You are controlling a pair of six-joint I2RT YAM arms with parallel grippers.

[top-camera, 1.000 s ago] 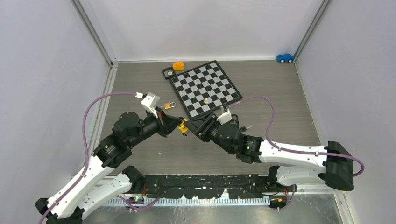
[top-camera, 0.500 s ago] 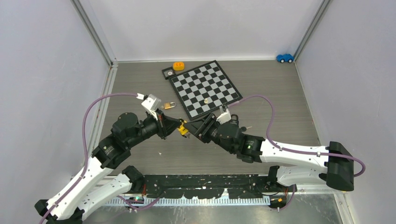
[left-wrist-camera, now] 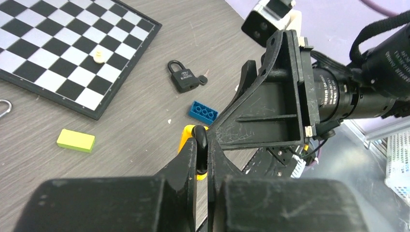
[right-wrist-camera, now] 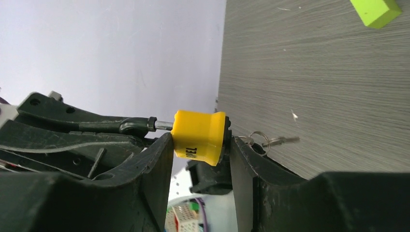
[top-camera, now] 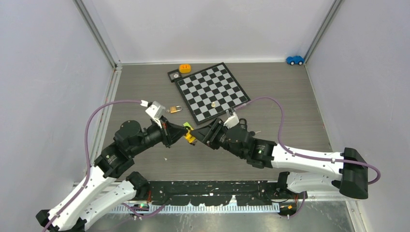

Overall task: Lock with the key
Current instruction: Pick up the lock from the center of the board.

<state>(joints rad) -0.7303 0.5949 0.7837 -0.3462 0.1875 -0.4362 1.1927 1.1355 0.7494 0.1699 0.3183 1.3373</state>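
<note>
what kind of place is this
Probably a robot lab test cell: plain walls box in a grey table, two arms are bolted at its near edge, and props lie around: chessboard, padlock, toy car.

My left gripper (top-camera: pixel 184 134) and right gripper (top-camera: pixel 194 136) meet with the padlock (right-wrist-camera: pixel 199 137) between them, just in front of the chessboard (top-camera: pixel 211 90). A spare padlock (top-camera: pixel 173 109) lies left of the board, and the toy car (top-camera: pixel 294 60) sits in the far right corner.
</note>
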